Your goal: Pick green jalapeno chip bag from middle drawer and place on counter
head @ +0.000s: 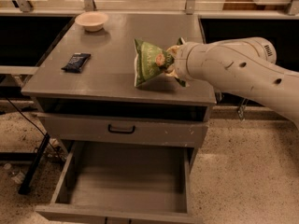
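gripper [176, 63] over counter [107, 73] front-right, clamped on right end of green jalapeno chip bag [148, 62] | bag juts left from gripper, standing tilted, lower corner at or just above counter near front edge | middle drawer [126, 185] open below | likely next: lower, release

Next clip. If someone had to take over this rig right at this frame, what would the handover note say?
The gripper is over the right side of the counter, shut on the right edge of the green jalapeno chip bag.
The bag stands tilted at the counter's front right; I cannot tell whether its bottom edge touches the top.
The middle drawer is pulled open, its floor bare where it shows.
Done: bag out of the drawer and brought to the counter.
Left: settle it, release, draw the arm clear.
Also on the counter: a bowl back left, a dark packet left.
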Tool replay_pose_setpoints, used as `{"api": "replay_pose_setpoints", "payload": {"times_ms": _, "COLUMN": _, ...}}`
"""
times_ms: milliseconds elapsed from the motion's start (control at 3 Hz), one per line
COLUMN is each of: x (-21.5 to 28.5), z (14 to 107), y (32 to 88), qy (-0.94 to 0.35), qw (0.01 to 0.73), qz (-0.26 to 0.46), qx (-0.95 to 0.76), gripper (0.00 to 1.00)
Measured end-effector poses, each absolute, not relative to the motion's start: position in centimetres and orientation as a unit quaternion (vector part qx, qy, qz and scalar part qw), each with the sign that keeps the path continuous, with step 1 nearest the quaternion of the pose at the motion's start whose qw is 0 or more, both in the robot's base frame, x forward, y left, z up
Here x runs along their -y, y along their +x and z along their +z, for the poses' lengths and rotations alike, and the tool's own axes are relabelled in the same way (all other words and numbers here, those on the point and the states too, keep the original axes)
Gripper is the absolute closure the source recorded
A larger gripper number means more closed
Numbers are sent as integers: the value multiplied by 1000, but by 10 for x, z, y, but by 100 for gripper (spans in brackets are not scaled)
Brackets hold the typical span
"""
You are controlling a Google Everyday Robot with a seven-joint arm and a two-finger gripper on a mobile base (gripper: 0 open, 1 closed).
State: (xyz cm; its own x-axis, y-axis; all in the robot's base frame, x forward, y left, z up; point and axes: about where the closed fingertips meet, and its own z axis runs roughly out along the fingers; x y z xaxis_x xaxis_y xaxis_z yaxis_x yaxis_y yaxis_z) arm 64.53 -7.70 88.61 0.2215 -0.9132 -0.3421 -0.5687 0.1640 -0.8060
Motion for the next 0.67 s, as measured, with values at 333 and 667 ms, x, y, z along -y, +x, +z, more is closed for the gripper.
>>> {"api": "replay_pose_setpoints", "payload": {"times_ms": 333, "x": 77, "z": 886, "y": 645, "qy": -621, "qw": 475, "qz": -181, "qx": -597, "gripper": 100}}
{"api": "replay_pose_setpoints", "payload": {"times_ms": 667, "x": 74, "z": 882, "y": 647, "qy": -622, "qw": 474, "qz": -176, "qx": -598, "gripper": 100}}
